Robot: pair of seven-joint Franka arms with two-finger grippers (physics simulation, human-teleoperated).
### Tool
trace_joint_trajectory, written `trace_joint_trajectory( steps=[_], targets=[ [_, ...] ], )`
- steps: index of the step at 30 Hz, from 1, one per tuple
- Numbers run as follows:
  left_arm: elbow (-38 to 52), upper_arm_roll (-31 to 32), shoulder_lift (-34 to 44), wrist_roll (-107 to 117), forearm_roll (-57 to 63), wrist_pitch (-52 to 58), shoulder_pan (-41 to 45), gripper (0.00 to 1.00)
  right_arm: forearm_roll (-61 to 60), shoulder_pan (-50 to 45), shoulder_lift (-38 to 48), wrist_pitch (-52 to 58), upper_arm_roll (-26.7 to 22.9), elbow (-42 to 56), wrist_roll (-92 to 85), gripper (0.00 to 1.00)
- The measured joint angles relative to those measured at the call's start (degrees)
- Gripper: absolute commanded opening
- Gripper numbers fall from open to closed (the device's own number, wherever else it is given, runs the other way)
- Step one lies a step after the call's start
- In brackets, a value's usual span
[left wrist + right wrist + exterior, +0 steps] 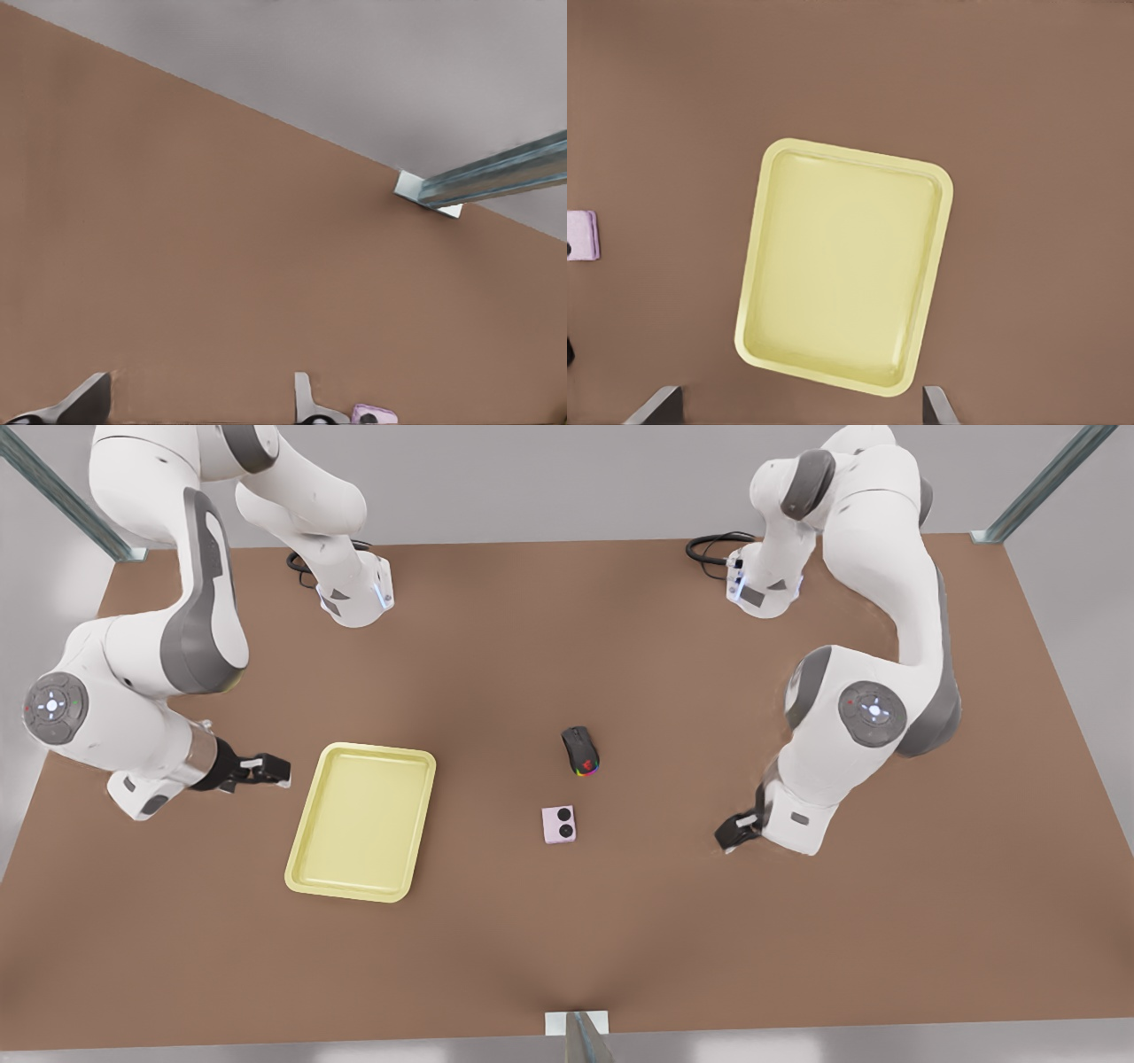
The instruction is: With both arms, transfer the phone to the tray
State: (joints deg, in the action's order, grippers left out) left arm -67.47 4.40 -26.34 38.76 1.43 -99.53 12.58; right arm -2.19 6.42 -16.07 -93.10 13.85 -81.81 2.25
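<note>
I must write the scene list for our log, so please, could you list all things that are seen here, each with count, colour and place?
Folded squarish phone: one, pale pink with two black circles, on the table just in front of the mouse.
Rectangular shallow tray: one, pale yellow, empty, toward the front view's left.
Computer mouse: one, black with rainbow lights, mid-table.
Flat table: one, brown, under everything.
Metal frame bars: three, grey, at the table's edges.
Cables: two, black, by the arm bases.
Jointed arms: two, white and grey.
Left tool: one, black, open, low at the front view's right of the phone.
Right tool: one, black, open, beside the tray.
</note>
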Motion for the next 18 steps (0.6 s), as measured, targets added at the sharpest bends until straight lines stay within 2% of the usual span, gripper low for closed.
trace_joint_trajectory(
  steps=[1,2,4,8,11,18],
  targets=[
    [-8.23,-0.3,7.07,-2.19,1.02,2.06,-1.87,1.0,-0.05,-2.24,-0.53,-0.37,0.35,0.07,0.69,1.0],
    [-11.84,-0.5,10.8,-4.27,1.79,4.57,-2.73,1.0,-0.08,-4.64,-1.72,-0.93,0.54,0.46,1.48,1.0],
    [-13.18,-0.68,13.53,-8.1,2.65,9.16,-3.26,1.0,-0.06,-9.27,-4.83,-2.9,0.68,0.84,3.36,1.0],
    [-12.74,-0.79,13.42,-14.57,1.18,15.81,-3.18,1.0,0.9,-16.78,-13.29,-8.73,0.64,2.99,8.05,1.0],
    [-11.95,-0.77,12.77,-18.57,-0.05,18.41,-3.19,1.0,3.22,-23.41,-22.94,-12.02,0.47,11.22,12.28,1.0],
    [-11.78,-0.78,11.49,-25.69,-1.85,20.8,-3.17,1.0,5.14,-33.57,-38.65,-19.63,-0.47,26.28,22.4,1.0]
  ],
)
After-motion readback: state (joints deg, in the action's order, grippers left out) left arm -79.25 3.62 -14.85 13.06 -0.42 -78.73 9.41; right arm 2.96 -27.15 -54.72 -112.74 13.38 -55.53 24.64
